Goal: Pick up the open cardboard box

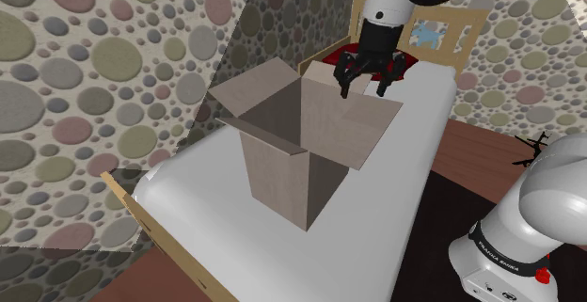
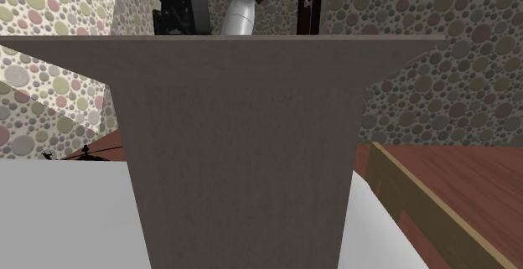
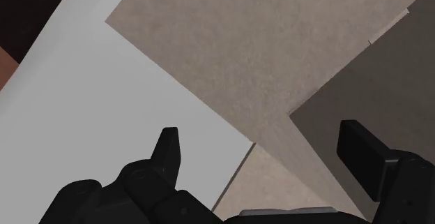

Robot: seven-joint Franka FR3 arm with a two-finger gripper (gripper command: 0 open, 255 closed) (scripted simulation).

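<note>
A tall grey-brown cardboard box [image 1: 292, 159] stands upright on the white bed [image 1: 395, 187], its top flaps spread outward. My black gripper [image 1: 364, 86] hangs just above the flap that faces the headboard, at the box's far rim. In the wrist view the gripper [image 3: 259, 133] is open: its fingers stand wide apart over the spot where that flap [image 3: 265, 48] meets the box's darker inside, and they touch nothing. From the second exterior view the box's wall [image 2: 243, 158] is close up, with the gripper [image 2: 178, 16] behind its top edge.
A wooden headboard [image 1: 452, 32] and something red [image 1: 350, 54] lie behind the gripper. The bed's wooden frame [image 1: 160, 239] runs along its near side. My stand [image 1: 508, 248] sits at the lower right, and a small dark object [image 1: 536, 150] lies on the brown floor.
</note>
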